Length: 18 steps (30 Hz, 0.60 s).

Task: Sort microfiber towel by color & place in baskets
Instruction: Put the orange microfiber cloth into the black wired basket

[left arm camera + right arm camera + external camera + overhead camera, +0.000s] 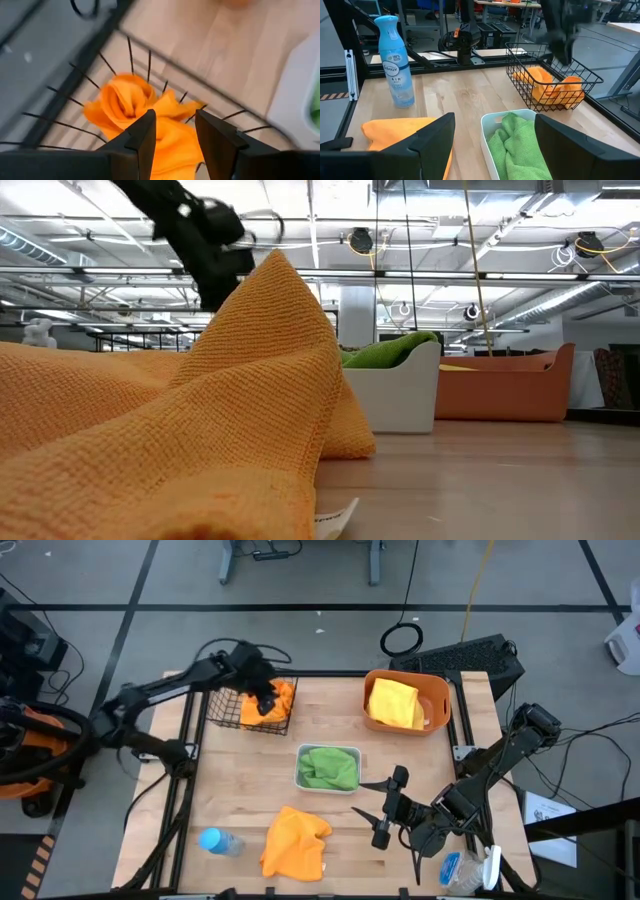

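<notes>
One orange towel (135,107) lies crumpled in the black wire basket (222,708) at the far left. My left gripper (175,116) hangs just above it, fingers apart and pointing down into the basket, clear of the cloth in the right wrist view. A second orange towel (295,842) lies heaped on the table near the front edge. My right gripper (385,808) waits open above the table's front right, facing the white tray (302,772) with a green towel (330,768). A yellow towel (393,703) lies in the orange tub (440,690).
A blue-capped spray bottle (220,842) stands upright at the front left, next to the loose orange towel. Bare wood shows between the basket, the tray and the tub. In the low view, the heaped towel (200,430) blocks most of the table.
</notes>
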Available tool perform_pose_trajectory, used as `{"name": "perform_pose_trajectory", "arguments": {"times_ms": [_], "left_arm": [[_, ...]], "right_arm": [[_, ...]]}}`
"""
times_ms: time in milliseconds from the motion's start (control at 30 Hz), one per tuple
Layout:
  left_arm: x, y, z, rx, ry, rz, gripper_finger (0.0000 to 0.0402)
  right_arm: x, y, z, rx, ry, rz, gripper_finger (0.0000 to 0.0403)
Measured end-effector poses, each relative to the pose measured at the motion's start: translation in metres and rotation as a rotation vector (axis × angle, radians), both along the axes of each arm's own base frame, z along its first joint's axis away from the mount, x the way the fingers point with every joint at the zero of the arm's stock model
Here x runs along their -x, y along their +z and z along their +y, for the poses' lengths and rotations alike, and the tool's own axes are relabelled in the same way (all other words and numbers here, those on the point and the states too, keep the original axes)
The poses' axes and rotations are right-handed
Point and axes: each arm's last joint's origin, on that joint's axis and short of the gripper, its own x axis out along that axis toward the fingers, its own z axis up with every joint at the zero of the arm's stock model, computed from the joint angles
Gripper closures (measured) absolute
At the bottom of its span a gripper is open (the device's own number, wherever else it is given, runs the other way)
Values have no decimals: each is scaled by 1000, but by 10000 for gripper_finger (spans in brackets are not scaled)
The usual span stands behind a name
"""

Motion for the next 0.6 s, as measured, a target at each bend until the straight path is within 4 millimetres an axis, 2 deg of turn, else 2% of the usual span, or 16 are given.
{"name": "perform_pose_trajectory", "arguments": {"times_ms": [133,267,433,600], "left_arm": [[19,36,-25,-22,24,-110,260],[26,53,-80,8,-140,-195,260],[25,50,-146,28,-324,-193,260],[19,37,-196,41,-434,-138,260]], "right_arm": [[0,0,0,-11,-4,-2,136],[0,0,0,-17,-6,-4,136],[0,0,0,-18,-7,-5,136],[0,0,0,-31,-11,-10,136]]}}
